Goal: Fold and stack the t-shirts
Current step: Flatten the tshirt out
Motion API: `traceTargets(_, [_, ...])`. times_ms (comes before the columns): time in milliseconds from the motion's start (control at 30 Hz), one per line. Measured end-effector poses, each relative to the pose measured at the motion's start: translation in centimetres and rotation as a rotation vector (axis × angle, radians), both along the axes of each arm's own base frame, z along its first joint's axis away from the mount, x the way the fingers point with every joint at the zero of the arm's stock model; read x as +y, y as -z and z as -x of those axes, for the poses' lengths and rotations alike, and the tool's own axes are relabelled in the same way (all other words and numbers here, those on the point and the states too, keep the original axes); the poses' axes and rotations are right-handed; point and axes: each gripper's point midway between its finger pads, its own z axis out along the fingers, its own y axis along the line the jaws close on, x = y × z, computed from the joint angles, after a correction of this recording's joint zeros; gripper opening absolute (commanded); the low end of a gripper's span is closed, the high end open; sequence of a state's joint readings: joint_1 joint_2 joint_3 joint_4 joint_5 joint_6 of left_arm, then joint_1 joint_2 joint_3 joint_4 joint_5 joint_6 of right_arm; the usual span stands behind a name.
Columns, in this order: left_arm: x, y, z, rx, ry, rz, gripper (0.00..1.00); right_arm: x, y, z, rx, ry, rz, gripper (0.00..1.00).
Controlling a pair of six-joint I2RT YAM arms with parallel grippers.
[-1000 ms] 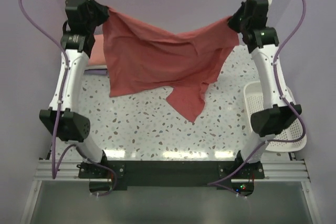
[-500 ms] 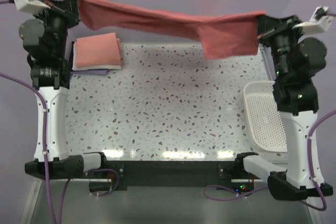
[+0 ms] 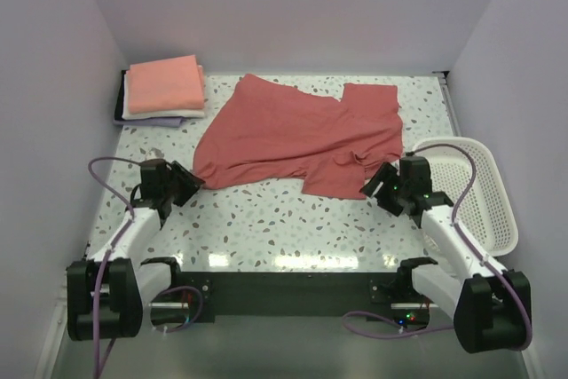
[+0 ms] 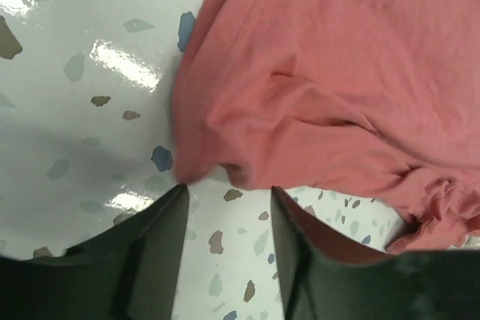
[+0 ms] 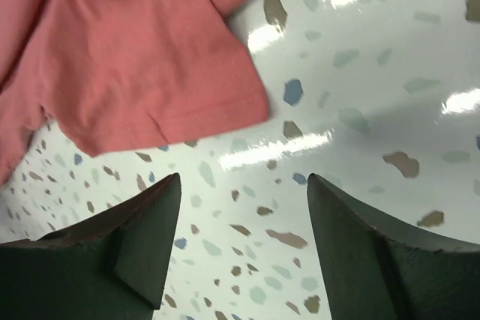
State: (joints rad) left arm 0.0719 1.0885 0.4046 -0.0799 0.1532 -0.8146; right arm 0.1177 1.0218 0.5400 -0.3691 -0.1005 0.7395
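A dusty-red t-shirt [image 3: 297, 135] lies spread and rumpled on the speckled table [image 3: 266, 219], its near corners close to both arms. My left gripper [image 3: 188, 182] stands open just off the shirt's near-left corner [image 4: 187, 170], nothing between its fingers [image 4: 161, 237]. My right gripper [image 3: 374, 185] is open at the shirt's near-right corner [image 5: 150, 80], with bare tabletop between its fingers [image 5: 352, 237]. A stack of folded t-shirts [image 3: 164, 86], salmon-pink on top with white and lavender under it, sits at the far left.
A white lattice basket [image 3: 484, 193] stands at the right edge of the table, beside the right arm. Lavender walls close in the table on the left, back and right.
Both arms came down from holding the red shirt stretched high in the air. The shirt now lies on the table and both grippers have opened and let go of it.
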Motion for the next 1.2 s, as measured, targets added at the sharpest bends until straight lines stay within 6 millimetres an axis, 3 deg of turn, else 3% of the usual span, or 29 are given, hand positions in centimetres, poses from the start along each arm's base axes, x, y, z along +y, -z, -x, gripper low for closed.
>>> traceTargets(100, [0.0, -1.8, 0.2, -0.073, 0.007, -0.015, 0.58, -0.3, 0.3, 1.8, -0.004, -0.011, 0.009, 0.73])
traceTargets(233, [0.4, -3.9, -0.4, -0.154, -0.004, -0.035, 0.58, -0.3, -1.2, 1.3, -0.080, -0.019, 0.009, 0.73])
traceTargets(500, [0.6, -2.5, -0.3, -0.090, -0.015, -0.038, 0.58, -0.4, 1.7, 0.0, 0.015, -0.034, 0.064, 0.65])
traceTargets(733, [0.6, -2.4, -0.3, -0.090, -0.014, -0.038, 0.58, 1.6, 3.8, -1.3, 0.063, -0.099, 0.187, 0.57])
traceTargets(1000, [0.6, -2.3, 0.0, -0.078, -0.014, -0.037, 0.58, 0.3, 4.5, -2.0, 0.060, -0.047, 0.280, 0.43])
traceTargets(1200, [0.6, -2.2, 0.1, -0.073, -0.016, -0.039, 0.58, 0.9, 5.2, -2.7, 0.059, -0.054, 0.294, 0.37])
